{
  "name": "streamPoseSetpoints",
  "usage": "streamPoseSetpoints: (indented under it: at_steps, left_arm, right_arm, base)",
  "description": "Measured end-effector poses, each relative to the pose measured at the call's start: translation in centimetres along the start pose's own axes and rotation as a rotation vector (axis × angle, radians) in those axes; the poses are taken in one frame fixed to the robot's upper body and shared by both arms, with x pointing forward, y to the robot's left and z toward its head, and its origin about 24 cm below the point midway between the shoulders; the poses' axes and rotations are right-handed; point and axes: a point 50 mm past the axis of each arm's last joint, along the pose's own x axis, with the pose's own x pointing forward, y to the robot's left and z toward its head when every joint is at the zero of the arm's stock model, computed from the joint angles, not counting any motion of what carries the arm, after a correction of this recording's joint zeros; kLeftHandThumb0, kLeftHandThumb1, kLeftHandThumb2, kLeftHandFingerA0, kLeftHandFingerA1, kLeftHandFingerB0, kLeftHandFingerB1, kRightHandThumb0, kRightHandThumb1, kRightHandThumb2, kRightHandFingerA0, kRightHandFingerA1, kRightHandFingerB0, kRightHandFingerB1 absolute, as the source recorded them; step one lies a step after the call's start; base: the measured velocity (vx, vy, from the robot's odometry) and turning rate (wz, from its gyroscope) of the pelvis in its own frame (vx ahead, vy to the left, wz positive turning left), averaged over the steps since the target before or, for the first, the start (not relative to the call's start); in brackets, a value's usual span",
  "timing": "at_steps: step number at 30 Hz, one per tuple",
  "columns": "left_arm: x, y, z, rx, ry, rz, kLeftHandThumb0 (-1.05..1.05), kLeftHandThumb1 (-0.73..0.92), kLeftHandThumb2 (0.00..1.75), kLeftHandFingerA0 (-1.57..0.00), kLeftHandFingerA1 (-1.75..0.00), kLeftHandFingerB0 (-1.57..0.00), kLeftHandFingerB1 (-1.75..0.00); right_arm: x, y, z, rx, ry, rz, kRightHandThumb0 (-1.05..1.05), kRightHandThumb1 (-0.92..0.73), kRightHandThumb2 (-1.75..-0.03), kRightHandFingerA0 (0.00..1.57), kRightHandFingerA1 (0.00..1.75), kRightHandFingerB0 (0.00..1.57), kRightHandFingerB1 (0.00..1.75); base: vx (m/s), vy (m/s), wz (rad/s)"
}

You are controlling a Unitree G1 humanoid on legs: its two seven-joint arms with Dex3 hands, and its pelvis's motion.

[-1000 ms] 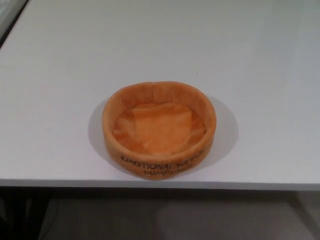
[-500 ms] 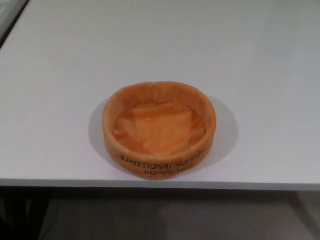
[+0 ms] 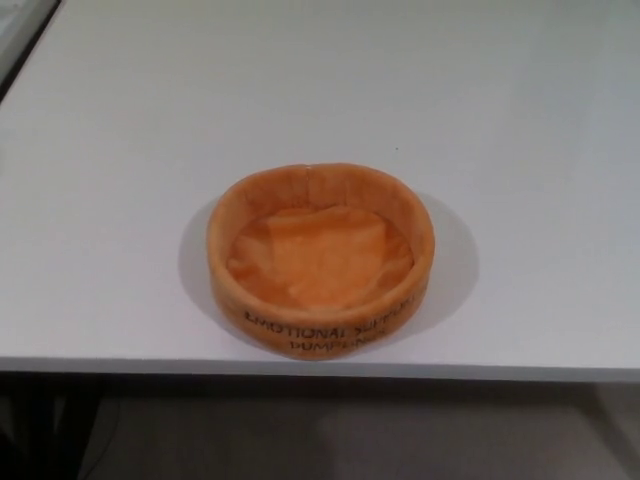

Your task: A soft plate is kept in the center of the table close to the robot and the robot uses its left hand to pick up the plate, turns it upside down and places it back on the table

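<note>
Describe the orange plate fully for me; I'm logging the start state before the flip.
The soft plate is a round orange fabric dish with a raised, padded wall and a paler, wrinkled floor. A seam shows in the far wall. Black lettering runs along the near outer wall, too blurred to read fully. It sits upright, opening upward, empty, near the front edge of the white table, casting a soft shadow around it. Only the table touches it; no hand is in view.

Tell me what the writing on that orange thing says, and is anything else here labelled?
"EMOTIONAL": first word on the near outer wall of the soft orange plate, in black capitals.
Second word of that line: starts with "S", the rest too blurred to read.
"DUMPLINGS": line below, blurred, so a likely reading only.
White table: no writing visible.
</note>
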Motion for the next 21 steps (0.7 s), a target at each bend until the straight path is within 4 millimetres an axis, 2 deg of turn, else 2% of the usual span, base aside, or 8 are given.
streamPoseSetpoints:
  at_steps: [6,11,12,14,17,19,20,21]
  left_arm:
    - [0.5,2.8,3.7,0.117,-0.204,0.109,-0.87,0.92,0.72,-0.29,-0.4,-0.23,-0.3]
    - [1.2,3.4,7.6,0.189,-0.382,0.139,-0.96,0.91,0.68,-0.3,-0.42,-0.25,-0.29]
    - [1.4,3.4,8.4,0.199,-0.417,0.139,-1.01,0.76,0.81,-0.29,-0.45,-0.22,-0.34]
    - [1.8,3.5,10.4,0.219,-0.495,0.141,-1.01,0.75,0.82,-0.28,-0.44,-0.21,-0.34]
    - [2.5,3.7,13.1,0.258,-0.587,0.142,-0.96,0.88,0.68,-0.27,-0.41,-0.24,-0.29]
    - [3.2,4.0,15.1,0.292,-0.648,0.142,-0.96,0.87,0.67,-0.2,-0.55,-0.18,-0.43]
    - [3.5,4.1,15.8,0.304,-0.67,0.143,-0.96,0.87,0.67,-0.2,-0.55,-0.18,-0.43]
    - [3.8,4.1,16.6,0.316,-0.693,0.144,-0.95,0.86,0.67,-0.11,-0.72,-0.09,-0.57]
  right_arm:
    - [-0.2,-0.1,0.2,0.001,-0.033,0.012,-0.62,-0.84,-0.66,0.24,0.34,0.22,0.28]
    - [-0.1,-0.2,-0.5,0.012,-0.016,0.015,-0.63,-0.85,-0.65,0.25,0.34,0.22,0.3]
    - [0.0,-0.2,-0.5,0.015,-0.014,0.015,-0.65,-0.85,-0.66,0.26,0.35,0.22,0.3]
    - [0.0,-0.2,-0.4,0.011,-0.022,0.018,-0.62,-0.84,-0.65,0.25,0.36,0.22,0.3]
    - [0.2,-0.2,-0.1,0.002,-0.043,0.022,-0.64,-0.84,-0.65,0.24,0.34,0.22,0.3]
    - [0.2,-0.2,-0.1,0.002,-0.046,0.024,-0.63,-0.84,-0.65,0.25,0.33,0.22,0.3]
    - [0.2,-0.2,-0.1,0.003,-0.045,0.025,-0.63,-0.84,-0.65,0.25,0.33,0.22,0.3]
    - [0.2,-0.2,-0.2,0.005,-0.042,0.025,-0.63,-0.84,-0.66,0.26,0.35,0.23,0.29]
  base:
    - [0.0,0.0,0.0]
    - [0.0,0.0,0.0]
    - [0.0,0.0,0.0]
    - [0.0,0.0,0.0]
    - [0.0,0.0,0.0]
    - [0.0,0.0,0.0]
    - [0.0,0.0,0.0]
    - [0.0,0.0,0.0]
